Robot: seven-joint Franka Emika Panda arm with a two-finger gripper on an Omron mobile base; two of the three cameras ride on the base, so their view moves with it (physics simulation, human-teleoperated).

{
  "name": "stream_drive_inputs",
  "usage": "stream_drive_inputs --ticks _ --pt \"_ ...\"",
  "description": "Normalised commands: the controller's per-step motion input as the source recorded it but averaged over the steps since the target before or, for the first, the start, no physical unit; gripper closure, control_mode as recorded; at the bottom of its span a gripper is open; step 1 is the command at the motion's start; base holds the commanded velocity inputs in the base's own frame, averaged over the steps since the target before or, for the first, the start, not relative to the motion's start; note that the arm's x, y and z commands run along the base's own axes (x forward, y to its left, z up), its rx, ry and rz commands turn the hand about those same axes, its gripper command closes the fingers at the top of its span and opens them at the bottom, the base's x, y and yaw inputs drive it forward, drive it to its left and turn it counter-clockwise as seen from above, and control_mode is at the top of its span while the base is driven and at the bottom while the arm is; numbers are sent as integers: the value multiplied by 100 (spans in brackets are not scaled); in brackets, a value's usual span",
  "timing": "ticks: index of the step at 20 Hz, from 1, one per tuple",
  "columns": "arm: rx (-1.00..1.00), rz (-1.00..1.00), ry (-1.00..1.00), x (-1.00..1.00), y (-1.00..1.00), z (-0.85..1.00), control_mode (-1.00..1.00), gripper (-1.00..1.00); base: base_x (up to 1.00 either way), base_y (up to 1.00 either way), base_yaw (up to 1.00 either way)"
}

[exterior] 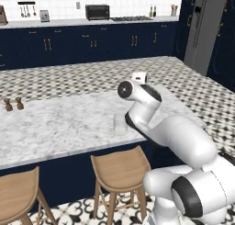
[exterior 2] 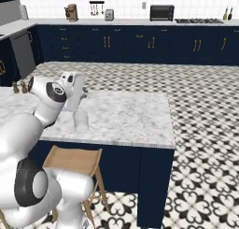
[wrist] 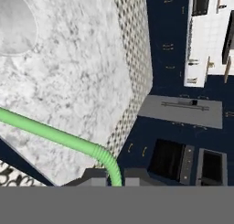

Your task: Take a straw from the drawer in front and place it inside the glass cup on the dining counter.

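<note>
Your gripper [wrist: 109, 182] is clamped on the straw [wrist: 55, 136] — a thin, pale green tube with a ribbed bend just above the dark fingertips, running from them out over the tabletop [wrist: 82, 81]. That tabletop is the dining counter: a long white-and-grey veined marble slab on a navy base. In the hand view the glass cup [wrist: 16, 22] shows as a pale rounded shape at the upper left corner, apart from the straw.

From the left base view you see the glass cup [exterior: 120, 125] as a small clear cylinder standing near the counter's near edge, just beside the white arm, with two small brown shakers [exterior: 13, 103] far to the left and wooden stools [exterior: 120, 169] below. The right base view puts the cup [exterior 2: 81, 121] in front of the wrist, with the checkered floor [exterior 2: 196, 97] beyond.
</note>
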Motion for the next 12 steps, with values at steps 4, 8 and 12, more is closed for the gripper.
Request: stream_drive_inputs --ticks 4,8,12 --pt "-32 -10 -4 10 29 -5 -100 100 0 0 0" --pt "-28 -10 -3 19 31 0 -100 100 0 0 0" --pt "-12 -9 0 35 41 0 -100 100 0 0 0"
